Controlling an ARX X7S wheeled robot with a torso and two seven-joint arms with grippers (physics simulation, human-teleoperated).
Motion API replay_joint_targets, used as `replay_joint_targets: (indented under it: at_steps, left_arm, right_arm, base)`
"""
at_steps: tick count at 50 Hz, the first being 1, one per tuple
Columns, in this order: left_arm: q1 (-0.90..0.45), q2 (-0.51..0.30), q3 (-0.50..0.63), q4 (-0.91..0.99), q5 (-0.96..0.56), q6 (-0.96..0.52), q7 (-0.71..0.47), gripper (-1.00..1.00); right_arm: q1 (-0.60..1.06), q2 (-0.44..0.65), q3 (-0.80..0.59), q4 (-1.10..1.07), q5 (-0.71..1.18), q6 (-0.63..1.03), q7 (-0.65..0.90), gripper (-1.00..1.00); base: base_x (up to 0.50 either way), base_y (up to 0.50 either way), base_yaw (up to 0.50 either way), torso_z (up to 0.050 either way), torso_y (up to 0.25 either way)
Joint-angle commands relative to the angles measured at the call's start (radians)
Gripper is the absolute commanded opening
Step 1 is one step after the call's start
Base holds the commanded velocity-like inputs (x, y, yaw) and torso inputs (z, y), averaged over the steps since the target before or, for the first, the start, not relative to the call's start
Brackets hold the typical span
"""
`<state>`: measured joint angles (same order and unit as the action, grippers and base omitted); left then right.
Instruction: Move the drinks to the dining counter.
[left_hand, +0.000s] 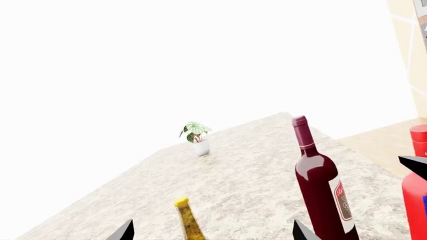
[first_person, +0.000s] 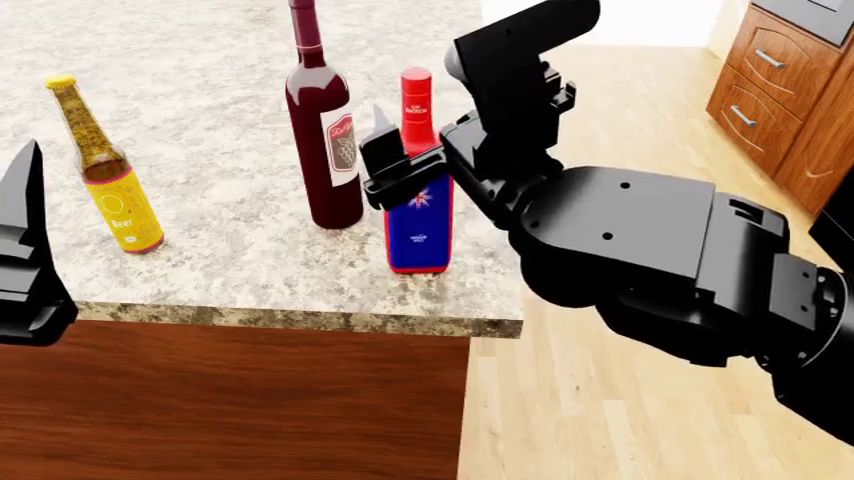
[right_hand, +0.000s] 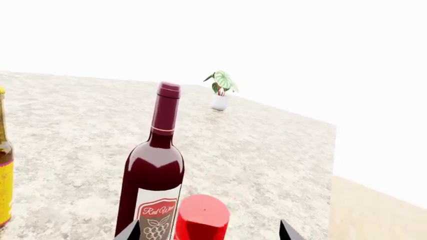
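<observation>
Left wrist: beer bottle (left_hand: 187, 220) between spread left fingers (left_hand: 123, 231); wine bottle (left_hand: 321, 187), potted plant (left_hand: 196, 137) on counter (left_hand: 253, 165) | Head: all three drinks upright near counter edge; right gripper (first_person: 400, 165) straddles blue bottle (first_person: 419, 215), grip state indeterminate | Right wrist: red cap (right_hand: 201, 216) between fingertips.

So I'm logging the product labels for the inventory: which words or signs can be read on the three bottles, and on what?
"Red Wine", above a grape drawing: white label of the tall dark-red wine bottle.
Small amber beer bottle: yellow label print too blurred to read.
Blue rectangular bottle with red cap: white star sign; text on cap and below the star too small to read.
</observation>
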<state>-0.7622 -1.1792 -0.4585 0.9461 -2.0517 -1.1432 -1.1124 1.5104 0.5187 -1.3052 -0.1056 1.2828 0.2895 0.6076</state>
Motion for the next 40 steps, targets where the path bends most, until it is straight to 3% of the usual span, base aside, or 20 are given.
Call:
replay_joint_targets:
  at_steps: [1, 29, 40]
  left_arm:
    - [0.001, 0.001, -0.003, -0.001, 0.000, -0.002, 0.001, 1.00]
    - [-0.009, 0.009, 0.021, 0.002, 0.012, 0.004, 0.002, 1.00]
    - [-0.028, -0.002, 0.040, 0.001, 0.008, 0.016, 0.002, 1.00]
  right_arm:
    - [0.004, 0.001, 0.004, -0.004, 0.000, 0.005, 0.002, 1.00]
    - [0.105, 0.076, 0.056, -0.146, 0.055, 0.067, 0.086, 1.00]
    - [0.213, 0.141, 0.123, -0.296, 0.103, 0.104, 0.207, 1.00]
  base:
    - [0.00, 0.00, 0.00, 0.000, 0.000]
    - [0.00, 0.00, 0.00, 0.000, 0.000]
    - [0.00, 0.00, 0.00, 0.000, 0.000]
